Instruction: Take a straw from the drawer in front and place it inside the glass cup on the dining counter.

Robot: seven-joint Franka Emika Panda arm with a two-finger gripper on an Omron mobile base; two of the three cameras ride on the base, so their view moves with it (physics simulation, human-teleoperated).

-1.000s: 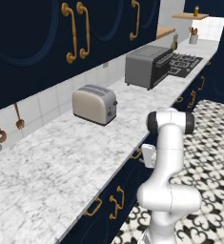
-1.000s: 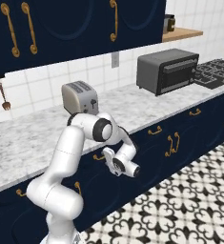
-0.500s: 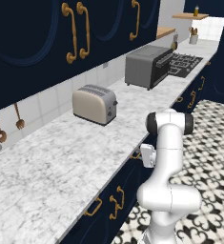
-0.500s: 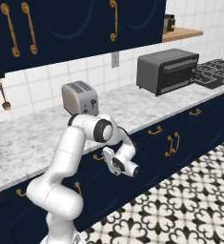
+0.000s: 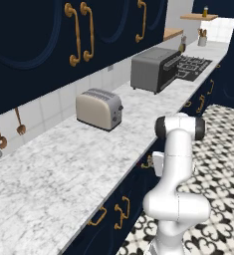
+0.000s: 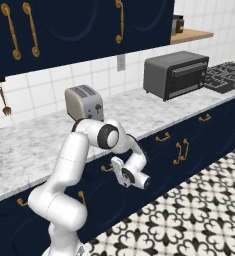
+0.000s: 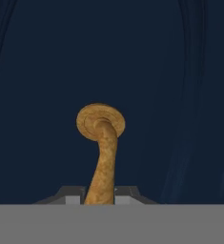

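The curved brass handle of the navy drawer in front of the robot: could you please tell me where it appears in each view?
Left base view: the curved brass handle peeks out left of the white arm, under the marble worktop edge.
Right base view: lower centre, left of the hand.
Hand view: bottom centre, between the fingers.
Shared landmark: the silver toaster above, in both base views.

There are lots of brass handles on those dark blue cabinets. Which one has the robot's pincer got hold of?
The curved horizontal handle on the drawer just under the marble worktop, below the toaster. The pincer is shut around it; the other handles stand untouched.
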